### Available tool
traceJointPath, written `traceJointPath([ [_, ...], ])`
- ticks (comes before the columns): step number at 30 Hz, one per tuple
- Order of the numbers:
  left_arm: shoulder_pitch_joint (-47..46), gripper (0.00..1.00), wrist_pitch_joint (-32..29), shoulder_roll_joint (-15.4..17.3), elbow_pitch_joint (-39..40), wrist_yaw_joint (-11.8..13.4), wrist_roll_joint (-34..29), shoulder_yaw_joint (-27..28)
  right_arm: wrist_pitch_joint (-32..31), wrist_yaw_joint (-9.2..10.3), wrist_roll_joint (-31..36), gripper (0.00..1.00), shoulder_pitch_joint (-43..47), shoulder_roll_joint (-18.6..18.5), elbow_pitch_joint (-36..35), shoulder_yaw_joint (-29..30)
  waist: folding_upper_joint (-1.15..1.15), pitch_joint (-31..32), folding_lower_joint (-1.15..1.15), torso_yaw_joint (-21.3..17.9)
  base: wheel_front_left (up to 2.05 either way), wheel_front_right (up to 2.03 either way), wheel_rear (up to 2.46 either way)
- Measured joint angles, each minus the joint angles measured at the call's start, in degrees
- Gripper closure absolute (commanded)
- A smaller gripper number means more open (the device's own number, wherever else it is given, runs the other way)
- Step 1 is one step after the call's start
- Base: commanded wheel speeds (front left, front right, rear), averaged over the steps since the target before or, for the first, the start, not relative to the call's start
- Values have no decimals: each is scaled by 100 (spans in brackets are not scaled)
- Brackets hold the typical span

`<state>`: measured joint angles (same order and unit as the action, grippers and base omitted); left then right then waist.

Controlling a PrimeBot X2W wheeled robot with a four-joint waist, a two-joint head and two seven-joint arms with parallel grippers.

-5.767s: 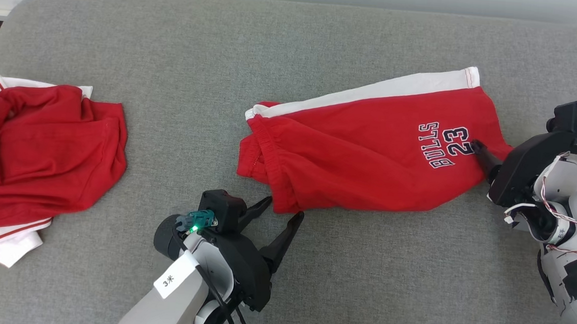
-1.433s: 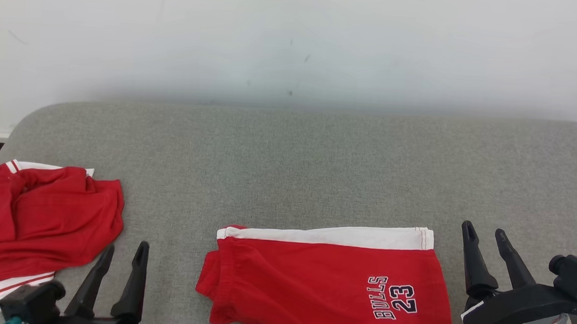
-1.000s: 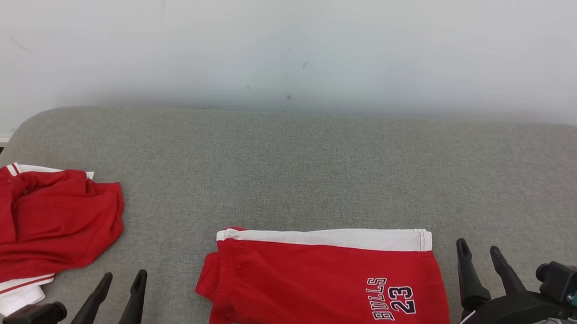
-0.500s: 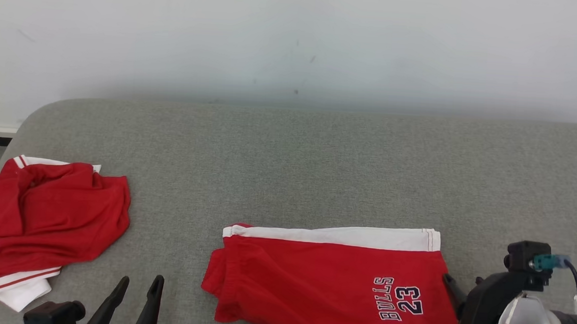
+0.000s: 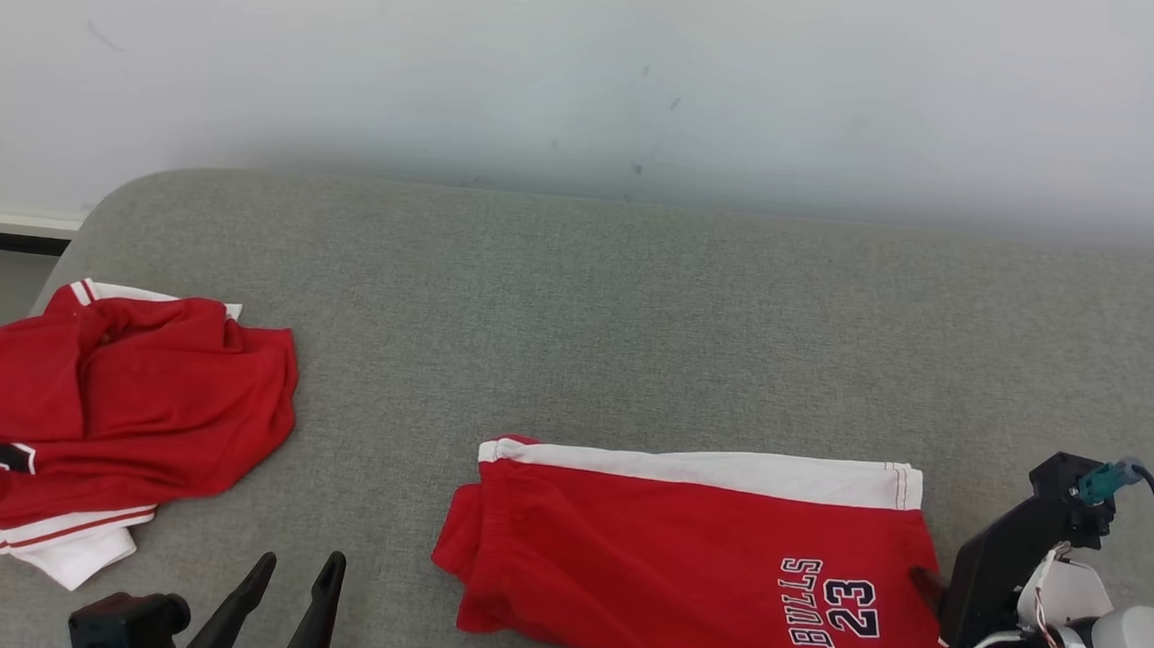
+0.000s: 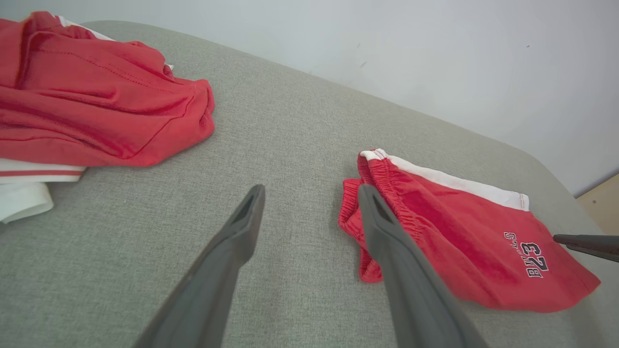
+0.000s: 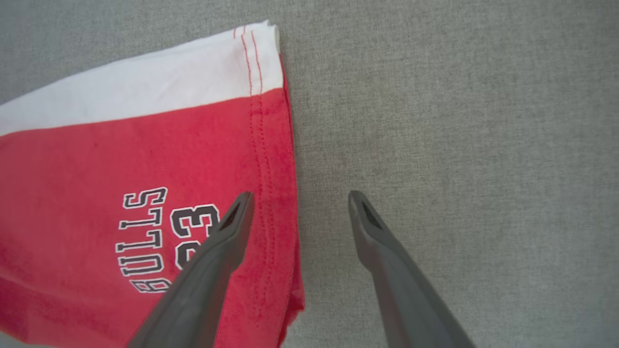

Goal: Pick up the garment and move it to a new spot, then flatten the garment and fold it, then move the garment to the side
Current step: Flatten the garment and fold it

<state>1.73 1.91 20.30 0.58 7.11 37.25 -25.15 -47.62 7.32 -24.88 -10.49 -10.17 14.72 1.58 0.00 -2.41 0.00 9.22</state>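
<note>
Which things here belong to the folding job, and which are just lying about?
Job:
- shorts, folded flat
- right gripper, jaws open over the shorts' hem
- left gripper, jaws open, between the two garments

Lying about:
- red top, crumpled, far left on the pad

The left pincer (image 5: 296, 569) rises at the lower left of the head view, fingers parted, pointing up. The right pincer (image 7: 300, 197), spread wide too, reaches leftward from that view's lower right.
</note>
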Motion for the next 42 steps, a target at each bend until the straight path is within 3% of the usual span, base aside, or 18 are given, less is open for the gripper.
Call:
traceJointPath([
  [10, -5, 0, -138, -36, 26, 0, 0, 10, -578, 0, 232, 0, -449, 144, 367, 330, 0, -56, 0, 163, 0, 0, 0],
  [26, -121, 0, -332, -55, 51, 0, 1, 10, -947, 0, 597, 0, -870, 500, 887, 777, 0, -224, 0, 379, 0, 0, 0],
  [28, -123, 0, -338, -55, 43, 0, 2, 13, -994, 0, 637, 23, -931, 506, 947, 795, 0, -236, 0, 396, 0, 0, 0],
  [30, -124, 0, -339, -57, 43, 0, 2, 12, -1042, 0, 682, 54, -975, 512, 993, 839, 0, -243, 0, 409, 0, 0, 0],
  [32, -127, 0, -347, -58, 42, 0, 4, 11, -1047, 0, 733, 61, -1003, 526, 1034, 886, 0, -250, 0, 423, 0, 0, 0],
  [34, -150, 0, -349, -60, 35, 0, 7, 10, -1089, 0, 737, 83, -1009, 548, 1081, 924, 0, -258, 0, 438, 0, 0, 0],
  [35, -179, 0, -366, -62, 30, 0, 8, 8, -1095, 0, 738, 100, -1012, 553, 1098, 942, 0, -262, 0, 446, 0, 0, 0],
  [42, -228, 0, -374, -63, 7, -1, 27, 11, -1183, 0, 797, 100, -1033, 568, 1116, 1033, 0, -283, 0, 488, 0, 0, 0],
])
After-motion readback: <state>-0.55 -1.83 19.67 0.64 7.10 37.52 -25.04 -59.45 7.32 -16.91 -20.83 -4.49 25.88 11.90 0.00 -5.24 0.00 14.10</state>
